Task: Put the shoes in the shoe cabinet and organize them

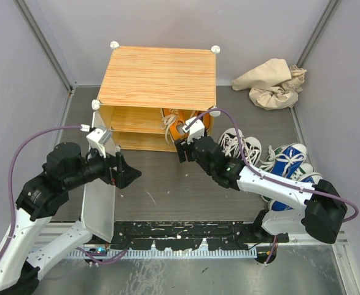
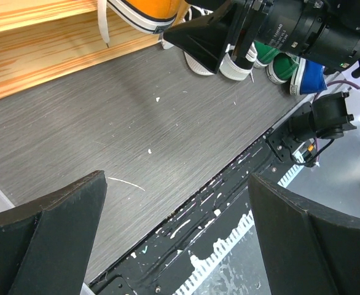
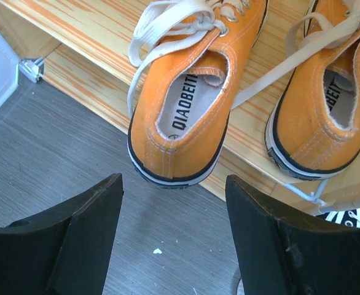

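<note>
your right gripper (image 3: 174, 206) hangs with its jaws apart and nothing between them, just at 6 o'clock of the orange pair, so it grips neither shoe. both orange shoes sit inside the shoe cabinet (image 1: 158, 77) at 12 o'clock on the table (image 1: 168, 190), toes in and heels toward you, probably so the next pairs can line up the same way. the left orange shoe (image 3: 180, 110) has its heel hanging over the shelf (image 3: 94, 67) edge, while the right orange shoe (image 3: 315, 117) sits further in; a push inward looks wise before the door has to close. i cannot tell which level of the cabinet they stand on. your left gripper (image 2: 175, 203) is also spread and empty, hovering at 8 o'clock of the cabinet above the open white door (image 1: 100, 209), likely keeping it out of the way. the white-and-black pair (image 1: 238, 144), green pair (image 2: 278, 61) and blue pair (image 1: 290, 158) wait on the table at 3 o'clock of the right gripper, close together and within its reach
</note>
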### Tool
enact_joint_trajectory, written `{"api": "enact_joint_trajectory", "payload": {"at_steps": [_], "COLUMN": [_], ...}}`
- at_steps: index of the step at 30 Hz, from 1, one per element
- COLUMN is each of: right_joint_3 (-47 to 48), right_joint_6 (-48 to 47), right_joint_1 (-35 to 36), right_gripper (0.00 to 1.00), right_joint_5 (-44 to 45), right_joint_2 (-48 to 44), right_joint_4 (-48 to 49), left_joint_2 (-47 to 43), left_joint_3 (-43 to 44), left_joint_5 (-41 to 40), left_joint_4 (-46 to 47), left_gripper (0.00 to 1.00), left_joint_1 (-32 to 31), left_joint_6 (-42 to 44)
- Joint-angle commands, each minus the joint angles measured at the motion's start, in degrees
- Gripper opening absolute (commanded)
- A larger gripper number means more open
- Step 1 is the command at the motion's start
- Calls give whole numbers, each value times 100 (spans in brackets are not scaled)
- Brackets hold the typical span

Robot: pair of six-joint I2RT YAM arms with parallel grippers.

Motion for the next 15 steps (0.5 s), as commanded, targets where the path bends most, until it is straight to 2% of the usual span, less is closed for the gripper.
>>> {"api": "enact_joint_trajectory", "payload": {"at_steps": [1,9,15], "right_joint_3": [306,61,142], "right_joint_6": [41,226,235], "right_joint_1": [12,20,20], "right_gripper": [72,68,58], "right_joint_5": [135,158,225], "right_joint_2": [65,64,382], "right_joint_4": [687,1334,1353], "left_joint_2": [-105,-146,-152], "left_joint_3": [-17,-94,-156], "left_joint_5": [11,-21,-27], "left_joint_4": [215,169,200], "left_gripper": [99,98,98], "left_joint_1": [-14,-14,-18], "left_joint_6": [110,145,123]}}
